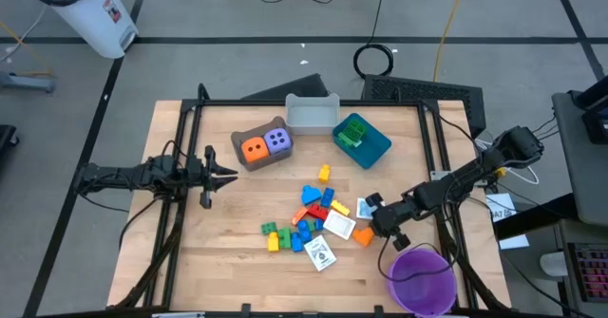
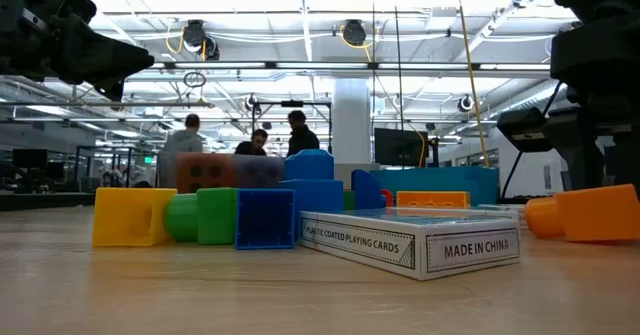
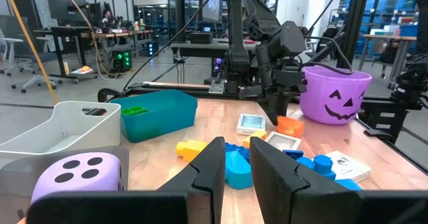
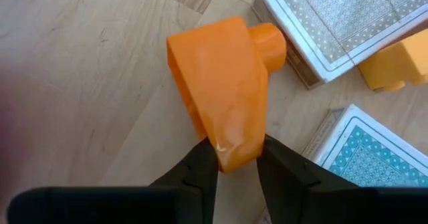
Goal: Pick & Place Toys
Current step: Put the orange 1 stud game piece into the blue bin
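- Right gripper (image 4: 235,158) pinches the orange brick (image 4: 224,93) between its fingertips; the brick's free end points away.
- Card boxes (image 4: 334,23) lie just beside.

The light is coming from above — long ceiling lamps (image 2: 300,15) are glowing very bright in the low view, and the area around them is washing out to white. Under these lamps the arms are showing only as dark shapes. The wooden table (image 1: 237,252) is lying evenly lit in the high view, with only soft, short shadows beside the bricks. Below the lamps, the card box (image 2: 410,240) is looking sharp, while the people behind it are blurring. In the right wrist view the orange brick (image 4: 221,90) is shining with a small glare — the edge near it is smearing.
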{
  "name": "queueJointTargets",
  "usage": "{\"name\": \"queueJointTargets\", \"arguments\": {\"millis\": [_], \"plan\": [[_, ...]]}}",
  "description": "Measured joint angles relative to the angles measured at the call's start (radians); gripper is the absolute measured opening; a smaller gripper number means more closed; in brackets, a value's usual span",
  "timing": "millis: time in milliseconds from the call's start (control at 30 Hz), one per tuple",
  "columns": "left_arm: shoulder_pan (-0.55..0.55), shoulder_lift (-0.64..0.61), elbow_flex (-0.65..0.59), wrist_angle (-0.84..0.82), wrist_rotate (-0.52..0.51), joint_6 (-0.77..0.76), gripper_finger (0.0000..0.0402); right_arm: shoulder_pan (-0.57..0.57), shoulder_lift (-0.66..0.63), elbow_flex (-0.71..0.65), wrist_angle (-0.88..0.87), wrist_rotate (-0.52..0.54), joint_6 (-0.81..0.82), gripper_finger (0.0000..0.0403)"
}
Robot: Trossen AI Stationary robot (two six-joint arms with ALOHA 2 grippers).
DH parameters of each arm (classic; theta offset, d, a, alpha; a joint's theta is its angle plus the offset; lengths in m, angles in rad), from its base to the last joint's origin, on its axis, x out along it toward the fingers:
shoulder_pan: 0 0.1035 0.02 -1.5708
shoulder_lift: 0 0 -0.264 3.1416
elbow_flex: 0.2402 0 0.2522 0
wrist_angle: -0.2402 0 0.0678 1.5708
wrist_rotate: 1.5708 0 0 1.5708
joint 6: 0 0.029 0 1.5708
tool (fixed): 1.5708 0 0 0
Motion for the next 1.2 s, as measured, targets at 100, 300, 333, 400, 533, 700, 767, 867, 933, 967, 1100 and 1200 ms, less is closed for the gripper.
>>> {"name": "queueJointTargets", "arguments": {"millis": [100,300,333,400,533,700,767,867,933,967,1100,1200], "plan": [[0.0,0.0,0.0,0.0,0.0,0.0,0.0076,0.0,0.0,0.0,0.016,0.001,0.0,0.0081],[0.0,0.0,0.0,0.0,0.0,0.0,0.0076,0.0,-0.027,0.0,0.026,0.003,-0.026,0.0073],[0.0,0.0,0.0,0.0,0.0,0.0,0.0076,0.0,-0.033,0.0,0.029,0.003,-0.026,0.0071],[0.0,0.0,0.0,0.0,0.0,0.0,0.0076,0.0,-0.047,0.0,0.03,0.003,-0.026,0.0065],[0.0,0.0,0.0,0.0,0.0,0.0,0.0076,-0.002,-0.082,0.0,0.031,0.004,-0.026,0.0041],[0.0,0.0,0.0,0.0,0.0,0.0,0.0076,-0.022,-0.124,0.0,0.032,0.0,-0.019,0.0004],[0.0,0.0,0.0,0.0,0.0,0.0,0.0076,-0.026,-0.135,0.0,0.033,0.0,-0.016,0.0004],[0.0,0.0,0.0,0.0,0.0,0.0,0.0076,-0.026,-0.139,0.0,0.051,-0.002,-0.01,0.0025],[0.0,0.0,0.0,0.0,0.0,0.0,0.0076,-0.025,-0.132,0.0,0.077,-0.002,0.002,0.005],[0.0,0.0,0.0,0.0,0.0,0.0,0.0076,-0.025,-0.124,0.0,0.099,-0.003,0.009,0.0066],[0.0,0.0,0.0,0.0,0.0,0.0,0.0076,-0.025,-0.084,0.001,0.196,-0.005,0.008,0.0149],[0.0,0.0,0.0,0.0,0.0,0.0,0.0076,-0.026,-0.044,0.002,0.223,-0.026,0.007,0.0208]]}}
